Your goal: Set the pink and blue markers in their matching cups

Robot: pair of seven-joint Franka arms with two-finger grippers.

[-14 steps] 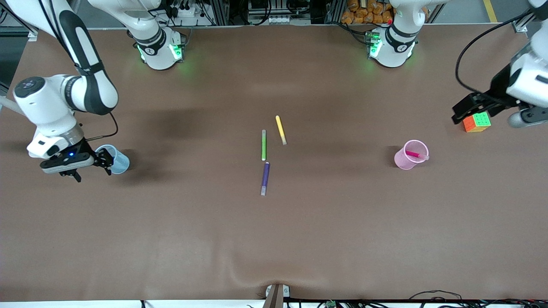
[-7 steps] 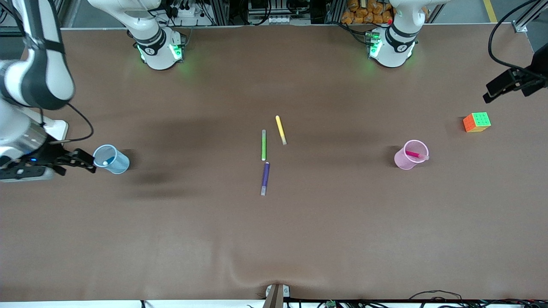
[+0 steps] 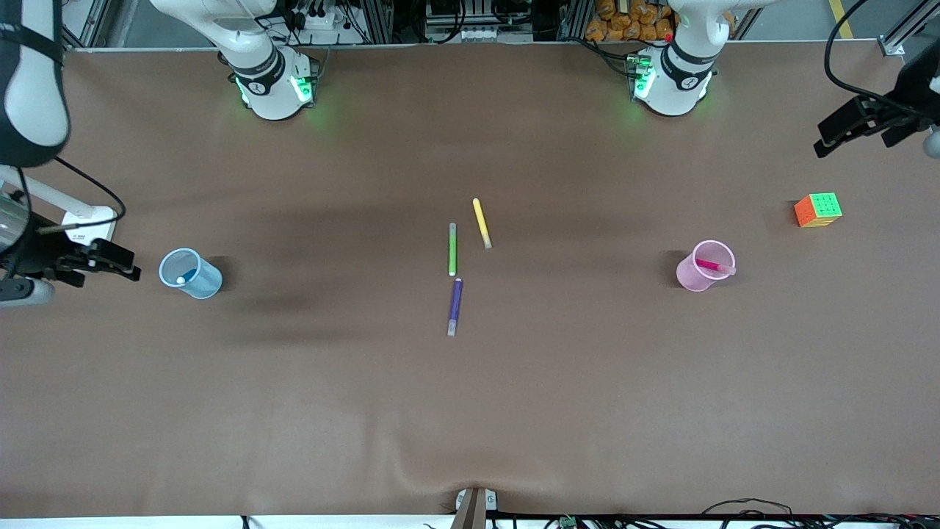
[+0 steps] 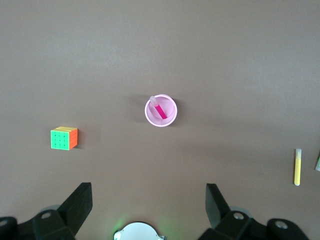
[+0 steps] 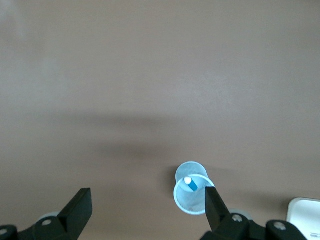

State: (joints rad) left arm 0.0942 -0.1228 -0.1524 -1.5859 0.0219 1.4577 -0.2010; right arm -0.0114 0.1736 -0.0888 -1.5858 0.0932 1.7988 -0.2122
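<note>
Both arms have drawn back toward the frame edges since the earlier front views. The right gripper, which stood right at the blue cup, now sits at the left edge, just beside the cup but apart from it. The left gripper, earlier over the cube, is now in the upper right corner, clear of it. In each wrist view the jaws stand wide apart with nothing between them.

The blue marker stands inside the blue cup at the left of the front view, pale cap up. The pink marker leans in the pink cup at the right, its cap resting on the rim. Judging by how things lie, both placements look done.

Both markers should handle as light, stiff, smooth plastic sticks, likely to slip or roll; a grip across the middle of the barrel would suit. The cups look thin, light and easy to tip or crush, so they are best left untouched.

Yellow, green and purple pens lie mid-frame on the worktop.

No brand, label or writing can be read on anything.
</note>
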